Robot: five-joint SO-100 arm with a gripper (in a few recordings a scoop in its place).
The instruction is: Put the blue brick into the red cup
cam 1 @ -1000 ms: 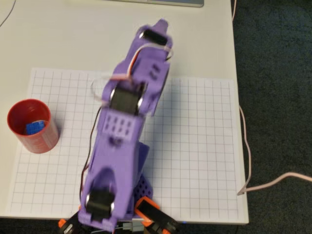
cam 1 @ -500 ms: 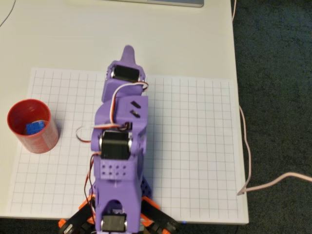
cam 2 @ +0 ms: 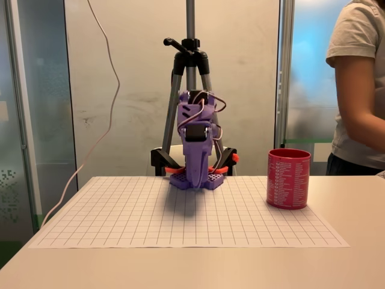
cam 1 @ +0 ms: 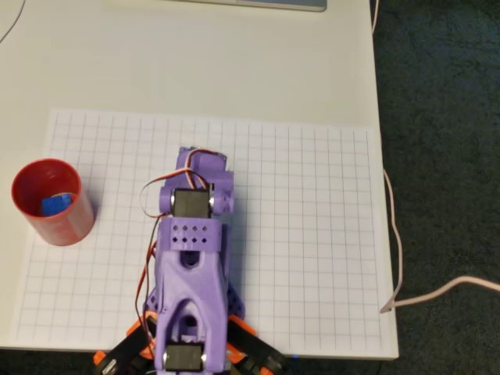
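the blue brick [cam 1: 53,204] lay inside the red cup [cam 1: 51,223], task apparently complete; the folded purple arm [cam 1: 191,266] hid its claw, state indeterminable.

I see a white table [cam 1: 156,70] carrying a gridded sheet [cam 1: 312,234], dark carpet [cam 1: 445,156] beside it, a tripod [cam 2: 190,54] before a pale wall [cam 2: 132,72], and glass panels [cam 2: 304,72] admitting daylight.
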